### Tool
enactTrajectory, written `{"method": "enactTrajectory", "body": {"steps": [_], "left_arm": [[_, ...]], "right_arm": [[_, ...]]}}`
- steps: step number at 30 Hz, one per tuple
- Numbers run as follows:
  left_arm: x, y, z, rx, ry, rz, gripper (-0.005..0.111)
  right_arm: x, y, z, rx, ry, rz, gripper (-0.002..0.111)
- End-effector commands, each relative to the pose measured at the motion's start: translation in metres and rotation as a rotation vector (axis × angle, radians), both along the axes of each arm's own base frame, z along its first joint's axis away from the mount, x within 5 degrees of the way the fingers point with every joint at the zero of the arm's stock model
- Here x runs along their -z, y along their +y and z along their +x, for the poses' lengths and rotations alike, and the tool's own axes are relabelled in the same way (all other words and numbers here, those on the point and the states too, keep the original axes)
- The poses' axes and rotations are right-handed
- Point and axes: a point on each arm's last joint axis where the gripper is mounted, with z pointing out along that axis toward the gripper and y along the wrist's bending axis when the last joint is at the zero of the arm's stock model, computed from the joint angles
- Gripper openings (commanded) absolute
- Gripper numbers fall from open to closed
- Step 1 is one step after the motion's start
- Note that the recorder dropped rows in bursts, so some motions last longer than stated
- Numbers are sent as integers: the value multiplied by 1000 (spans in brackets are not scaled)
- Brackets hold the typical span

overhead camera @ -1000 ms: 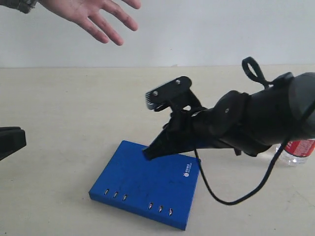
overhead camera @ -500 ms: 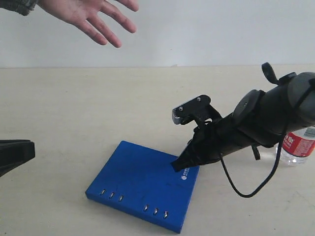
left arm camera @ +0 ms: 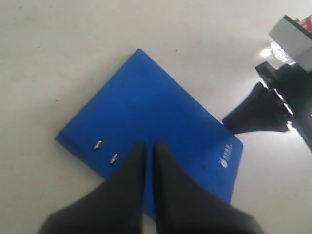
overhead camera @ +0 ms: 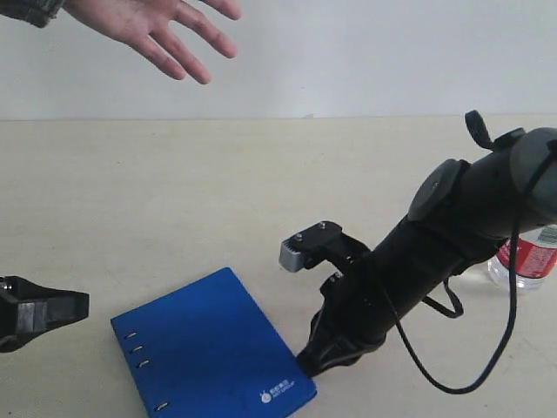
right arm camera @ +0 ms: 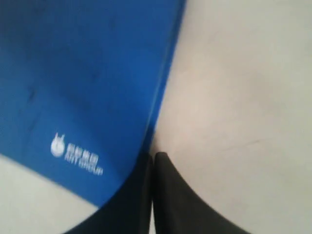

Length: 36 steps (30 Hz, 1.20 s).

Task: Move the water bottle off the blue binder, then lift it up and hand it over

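The blue binder point(overhead camera: 204, 348) lies flat at the table's front, its white logo toward the front edge. My right gripper point(overhead camera: 309, 364) is shut, with its tips down on the table against the binder's right edge point(right arm camera: 161, 97). It holds nothing. The water bottle point(overhead camera: 526, 257), clear with a red label, sits on the table at the far right, partly behind the right arm and apart from the binder. My left gripper point(overhead camera: 83, 305) is shut and empty, hovering left of the binder; in the left wrist view its tips point(left arm camera: 146, 146) hang over the binder point(left arm camera: 156, 107).
A person's open hand point(overhead camera: 152, 26) reaches in at the top left, above the far side of the table. The right arm's black cable point(overhead camera: 452, 383) loops down close to the table. A pale wall runs behind the table.
The right gripper dropped from the binder's top to the table at its right edge. The binder slid and turned toward the front left. The left gripper came further into view.
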Motion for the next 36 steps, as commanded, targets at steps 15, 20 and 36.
{"method": "enactTrajectory", "body": {"steps": [15, 20, 36], "left_arm": [[1, -1, 7, -109, -11, -12, 4], [1, -1, 7, -109, -11, -12, 4], [1, -1, 7, -105, -11, -18, 4]], "right_arm": [[-36, 7, 3, -54, -197, 162, 0], [-23, 14, 5, -57, -175, 176, 0], [-8, 94, 43, -141, -299, 196, 0]]}}
